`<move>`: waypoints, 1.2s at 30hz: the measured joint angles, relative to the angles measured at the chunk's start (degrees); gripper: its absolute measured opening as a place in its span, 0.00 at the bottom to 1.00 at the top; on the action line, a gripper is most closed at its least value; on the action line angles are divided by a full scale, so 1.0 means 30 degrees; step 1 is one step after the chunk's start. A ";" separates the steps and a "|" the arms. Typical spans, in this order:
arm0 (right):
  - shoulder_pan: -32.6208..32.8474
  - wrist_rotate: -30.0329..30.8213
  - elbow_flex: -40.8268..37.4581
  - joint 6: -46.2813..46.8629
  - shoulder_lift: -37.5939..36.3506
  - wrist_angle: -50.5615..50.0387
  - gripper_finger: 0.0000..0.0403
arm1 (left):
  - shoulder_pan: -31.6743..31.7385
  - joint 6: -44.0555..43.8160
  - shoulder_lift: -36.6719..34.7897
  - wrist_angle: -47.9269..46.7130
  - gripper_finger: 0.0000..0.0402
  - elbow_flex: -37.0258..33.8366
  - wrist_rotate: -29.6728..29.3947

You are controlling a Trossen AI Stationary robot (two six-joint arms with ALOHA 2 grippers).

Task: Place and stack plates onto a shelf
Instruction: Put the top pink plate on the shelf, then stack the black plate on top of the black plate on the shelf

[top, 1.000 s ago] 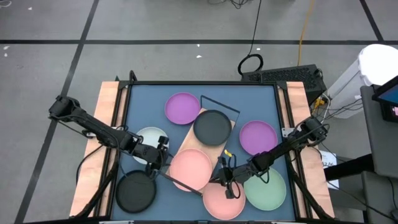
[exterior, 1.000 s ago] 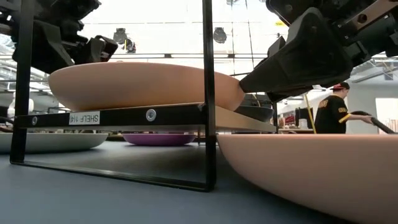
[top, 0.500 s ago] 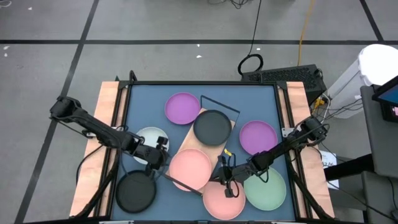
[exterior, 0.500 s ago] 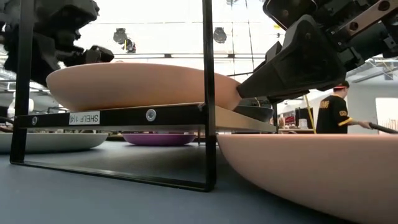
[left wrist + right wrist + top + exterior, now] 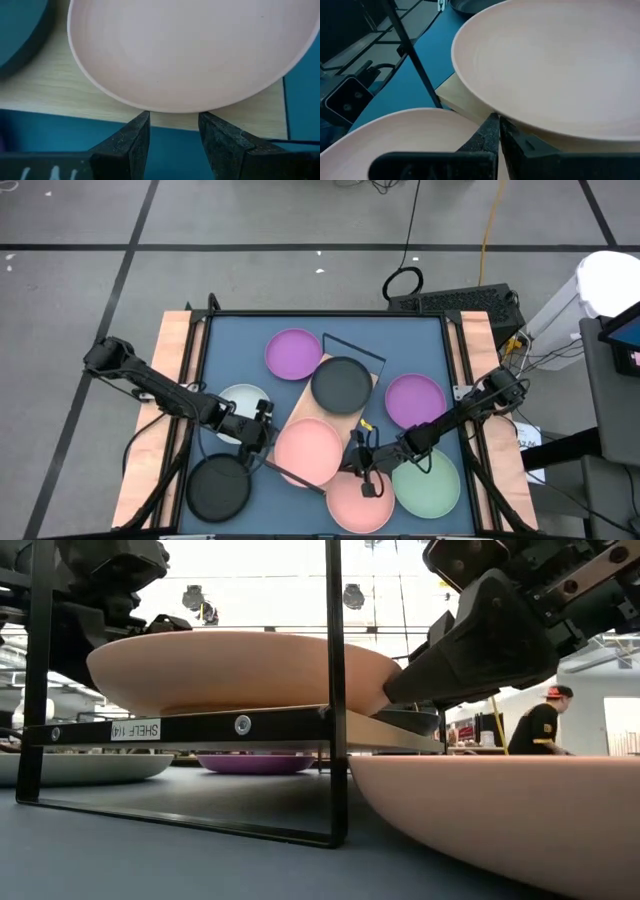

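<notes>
Eight plates show from above, and two of them are on the shelf (image 5: 325, 405). Nearest the front edge lie a black plate (image 5: 218, 487) on the left, a pink plate (image 5: 358, 502) in the middle and a pale green plate (image 5: 427, 484) on the right, all on the blue table top (image 5: 232, 340). Just behind them the second pink plate (image 5: 308, 450) sits on the near end of the shelf's wooden board, with a gripper at either side of it. The left gripper (image 5: 262, 436) is at its left rim with its fingers (image 5: 131, 140) parted, both on the outer side of the rim and clamping nothing. The right gripper (image 5: 358, 459) is at the plate's right edge, its fingers (image 5: 487, 131) pressed together with nothing between them, tips against the underside of the rim. A white-grey plate (image 5: 238, 404) lies on the table partly under the left arm. Farther back, the second black plate (image 5: 341, 385) rests on the far half of the board, with a purple plate (image 5: 414, 399) on the table to its right. The other purple plate (image 5: 293, 353) is farthest back, beside the shelf's black wire frame (image 5: 355, 348). In the low view the frame's upright post (image 5: 336, 690) crosses in front of the raised pink plate, and a person (image 5: 540, 725) stands in the room behind.
</notes>
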 joint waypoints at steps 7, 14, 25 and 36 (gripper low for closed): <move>-0.0090 0.0028 0.0000 0.0357 0.0000 -0.0183 0.00 | 0.0328 0.0058 0.0000 0.0101 0.43 0.0000 -0.0376; -0.0104 0.0071 0.0000 0.1291 -0.0674 -0.2003 0.00 | 0.0525 0.0126 0.0000 0.0113 0.43 0.0000 -0.0412; 0.0162 -0.0050 0.0000 0.2589 -0.3256 -0.6060 0.00 | 0.0503 -0.0460 -0.0001 -0.0397 0.43 0.0000 -0.0508; 0.1431 -0.0055 0.0000 0.6933 -0.7420 -1.1147 0.00 | 0.0503 -0.0282 -0.1559 -0.0935 0.43 0.0159 -0.1268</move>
